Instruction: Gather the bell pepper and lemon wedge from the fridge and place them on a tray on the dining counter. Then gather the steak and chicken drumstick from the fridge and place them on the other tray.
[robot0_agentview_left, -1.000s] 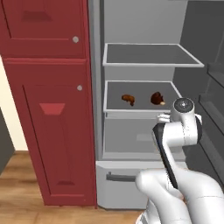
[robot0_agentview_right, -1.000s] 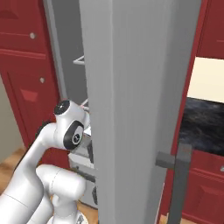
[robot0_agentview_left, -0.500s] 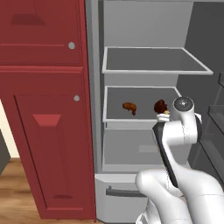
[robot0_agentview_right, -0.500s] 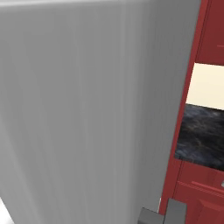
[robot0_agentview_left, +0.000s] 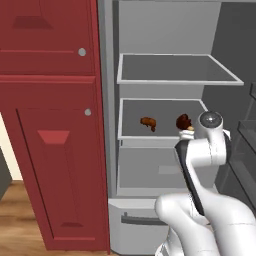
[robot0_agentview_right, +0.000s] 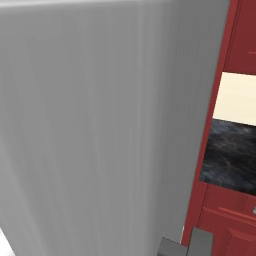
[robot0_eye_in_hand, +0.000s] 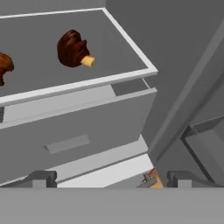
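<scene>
The fridge stands open in front of me. On its middle shelf lie the steak, a small reddish-brown piece, and to its right the chicken drumstick, dark brown with a pale bone end. The hand view has the drumstick at upper left and the steak cut by the left edge. My gripper is open and empty, below and in front of that shelf, apart from both meats. The bell pepper, lemon wedge and trays are out of view.
A red cabinet stands left of the fridge. An upper shelf is bare, and a grey drawer sits under the meat shelf. The open fridge door stands close on the right, with door bins. A dark counter lies beyond it.
The base has driven closer to the fridge, so the shelves and meats look larger. The fridge door now covers most of the right base view. The gripper stays open.
</scene>
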